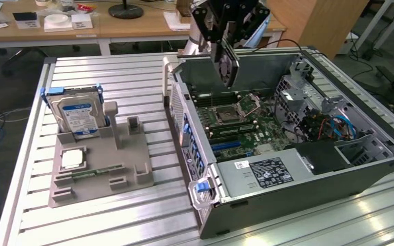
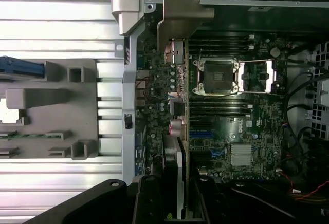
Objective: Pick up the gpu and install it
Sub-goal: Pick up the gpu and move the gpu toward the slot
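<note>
Arm pointing straight down, end effector point(image 1: 225, 50) clamped on upright gpu point(image 1: 231, 73), hanging over open computer case point(image 1: 307, 192).

work surface: a metal table point(image 1: 115, 72) of pale, parallel ribbed slats with dark grooves between them. two things rest directly on it. (a) a grey moulded holder point(image 1: 129, 154), flat-based with raised slots and pockets, on the exterior view's left, set square to the slats. (b) a computer case point(image 1: 307, 197), dark grey, laid on its side with the open face upward, on the exterior view's right. holder and case lie near each other but apart, a strip of bare slats showing between them.
</note>
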